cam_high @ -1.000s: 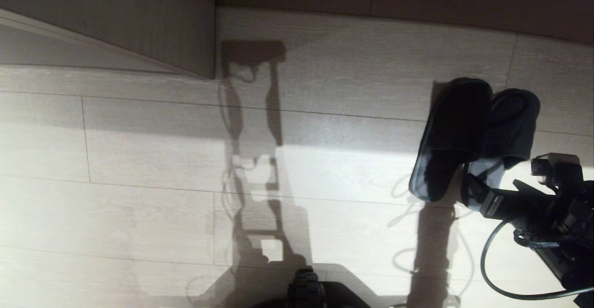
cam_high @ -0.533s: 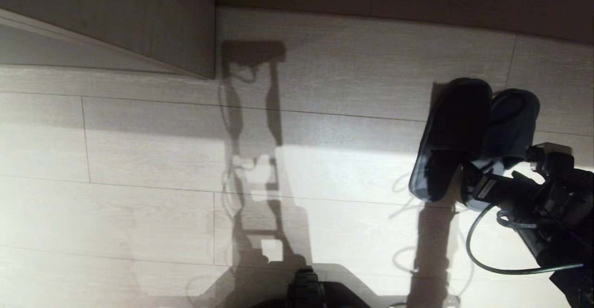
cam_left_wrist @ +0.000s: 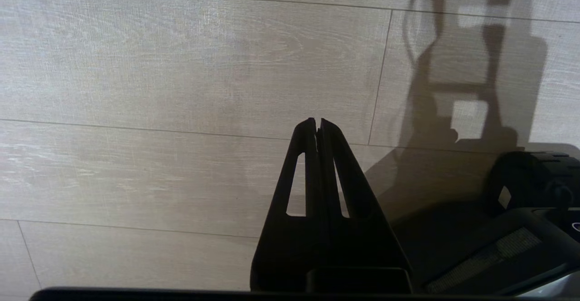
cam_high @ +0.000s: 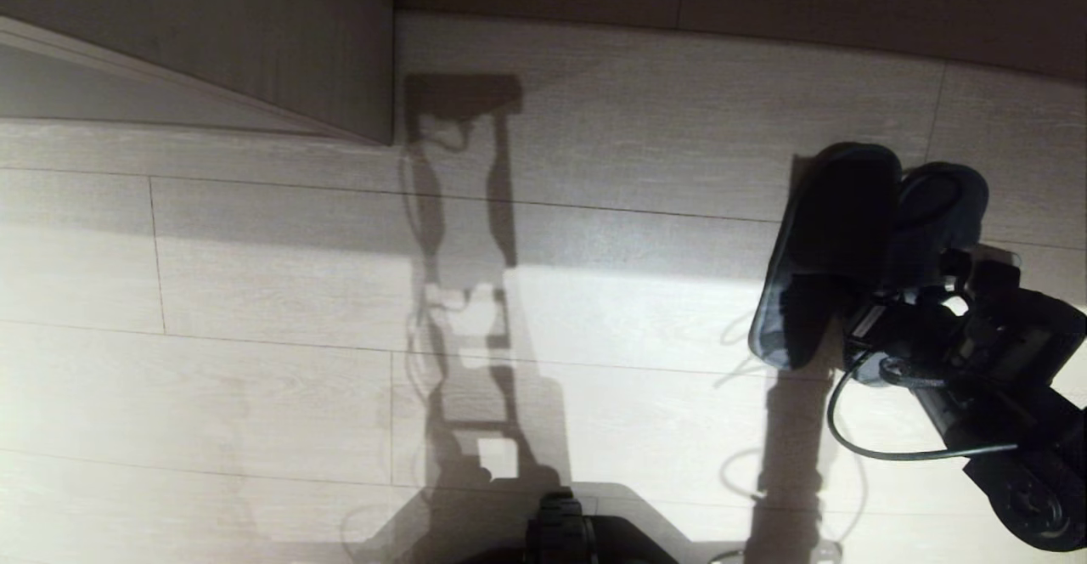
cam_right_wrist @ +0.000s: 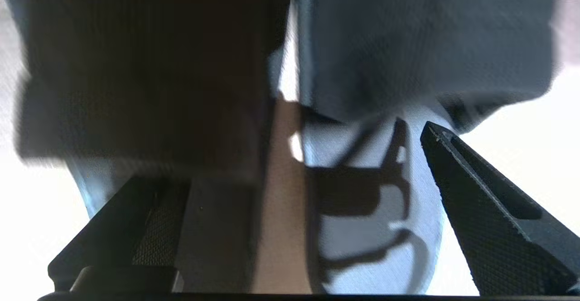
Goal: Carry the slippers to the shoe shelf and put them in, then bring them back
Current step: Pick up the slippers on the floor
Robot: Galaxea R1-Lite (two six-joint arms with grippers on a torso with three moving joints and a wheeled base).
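Slippers lie lengthwise, toes pointing away.

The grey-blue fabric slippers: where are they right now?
In the head view the grey-blue fabric slippers lie side by side on the pale wood-grain floor at the right, with the open right gripper at their heel ends.
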